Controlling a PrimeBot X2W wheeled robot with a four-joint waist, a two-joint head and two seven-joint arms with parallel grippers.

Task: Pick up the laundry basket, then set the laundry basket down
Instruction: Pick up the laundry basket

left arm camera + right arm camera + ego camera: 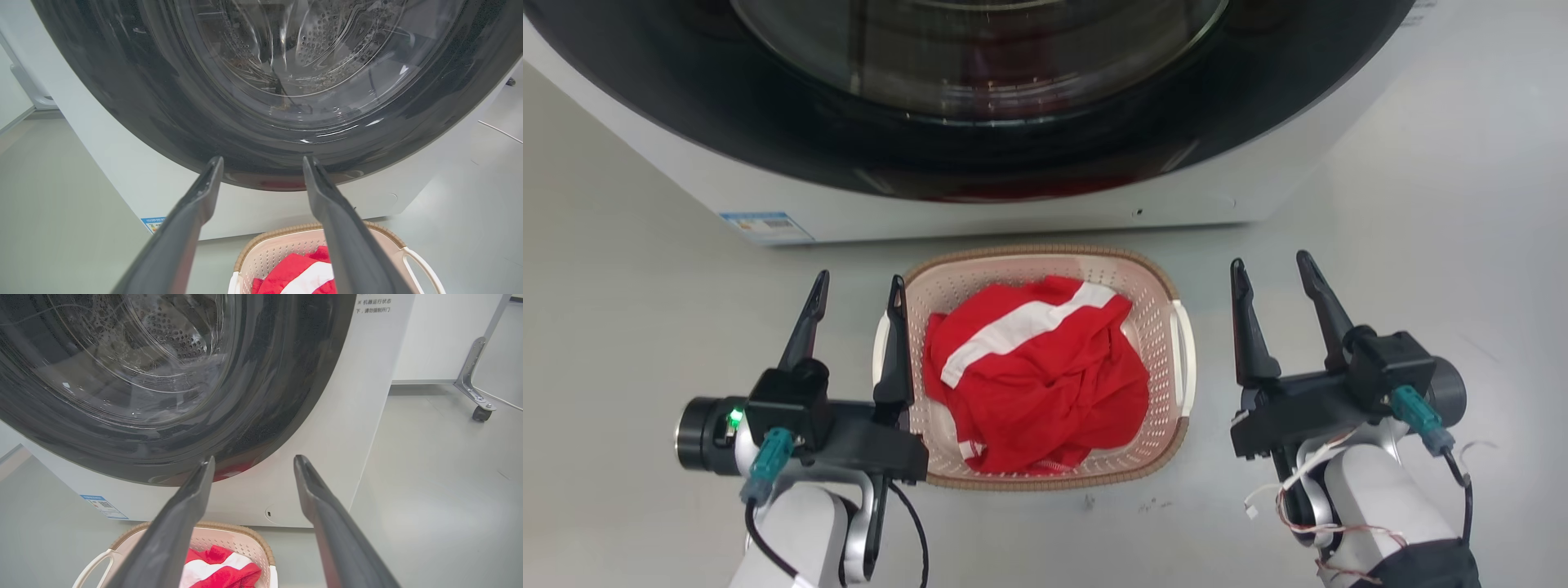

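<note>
- The laundry basket (1037,250) sits on the pale grey floor (621,310), just in front of the washing machine (1013,214) and between the two grippers.
- The basket is upright. Its brown woven-look rim runs all the way round, and its pale pink walls are dotted with holes.
- A crumpled red garment (1045,384) with a white stripe fills most of the basket.
- The left gripper (860,278) is open, with its two dark fingers spread and nothing between them.
- In the head view, its inner finger lies over the basket's left edge and crosses the white left handle (879,343). Whether it touches the handle cannot be told.
- The outer finger of the left gripper is over bare floor to the left of the basket.
- The right gripper (1271,259) is also open and empty. It is just beside the basket's right side and apart from the white right handle (1183,351).
- Both grippers point towards the washing machine, whose round glass door (980,49) with its dark ring takes up the top of the head view.
- In the left wrist view, the basket and the garment show at the bottom edge, partly behind one finger.
- In the right wrist view, the basket shows at the lower left, with one handle at its left end and part of the other at its right end.
- A small blue and white label (768,227) is stuck on the lower left corner of the machine's white front.
- A metal leg with a caster wheel (480,412) stands on the floor well to the right of the machine.
</note>
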